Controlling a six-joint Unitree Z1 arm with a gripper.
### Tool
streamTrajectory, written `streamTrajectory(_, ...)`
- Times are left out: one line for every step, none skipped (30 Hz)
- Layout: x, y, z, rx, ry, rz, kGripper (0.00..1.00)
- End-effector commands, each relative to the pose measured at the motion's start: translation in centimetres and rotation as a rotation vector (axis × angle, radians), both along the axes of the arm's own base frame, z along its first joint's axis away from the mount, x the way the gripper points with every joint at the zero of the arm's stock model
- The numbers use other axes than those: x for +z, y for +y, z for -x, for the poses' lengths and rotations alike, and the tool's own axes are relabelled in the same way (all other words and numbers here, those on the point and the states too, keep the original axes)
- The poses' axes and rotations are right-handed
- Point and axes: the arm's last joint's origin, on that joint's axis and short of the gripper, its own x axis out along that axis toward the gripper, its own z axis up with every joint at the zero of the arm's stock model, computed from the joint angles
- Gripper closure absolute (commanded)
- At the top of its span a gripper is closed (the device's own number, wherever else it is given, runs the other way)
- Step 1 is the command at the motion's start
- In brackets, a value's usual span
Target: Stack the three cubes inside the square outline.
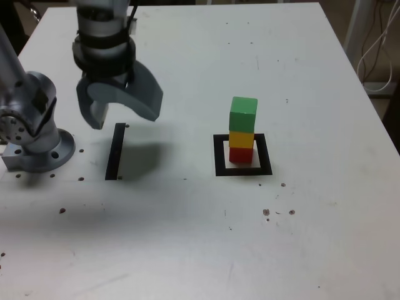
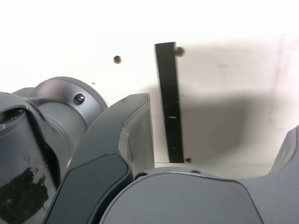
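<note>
Three cubes stand stacked in the exterior view: the red cube (image 1: 240, 154) at the bottom, the yellow cube (image 1: 241, 139) on it, the green cube (image 1: 243, 114) on top. The stack stands inside the square outline (image 1: 243, 170), a black border with a pale centre. My gripper (image 1: 122, 114) hangs well to the exterior view's left of the stack, above the table, open and holding nothing. In the wrist view the gripper (image 2: 215, 135) shows its two grey jaws spread wide with bare table between them; no cube is in that view.
A narrow black strip (image 1: 115, 151) (image 2: 170, 107) lies on the white table (image 1: 187, 219) just below the gripper. The arm's grey base (image 1: 34, 140) (image 2: 56, 100) stands at the exterior view's left edge. Small dark holes dot the tabletop. Cables hang at the far right.
</note>
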Motion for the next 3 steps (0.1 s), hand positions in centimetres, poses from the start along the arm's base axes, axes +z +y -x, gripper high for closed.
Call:
streamTrajectory(-0.39, 0.01, 0.17, 0.006, 0.015, 0.002, 0.01)
streamTrajectory(-0.53, 0.02, 0.31, 0.007, 0.021, 0.002, 0.01)
streamTrajectory(-0.65, 0.02, 0.42, 0.008, 0.024, 0.002, 0.01)
